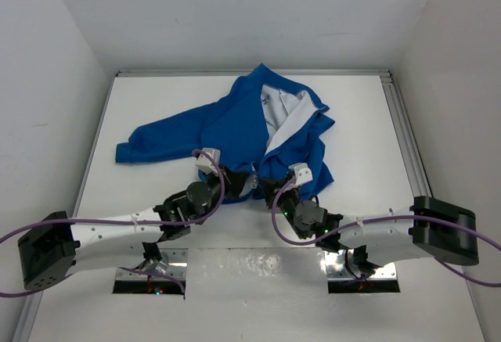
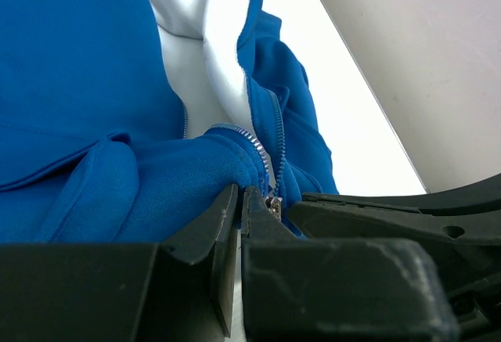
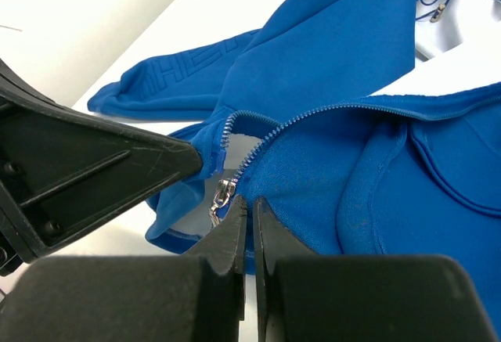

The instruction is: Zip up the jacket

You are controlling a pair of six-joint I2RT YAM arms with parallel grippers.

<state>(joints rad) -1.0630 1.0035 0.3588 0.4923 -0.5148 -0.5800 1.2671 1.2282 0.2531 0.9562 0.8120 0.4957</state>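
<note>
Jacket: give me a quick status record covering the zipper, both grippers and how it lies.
jacket: flat on table, front open, white lining showing
zipper pull: low, near the hem; teeth apart above it
left gripper: shut on the hem beside the pull
right gripper: shut on fabric on the pull's other side
task: not yet zipped
</note>
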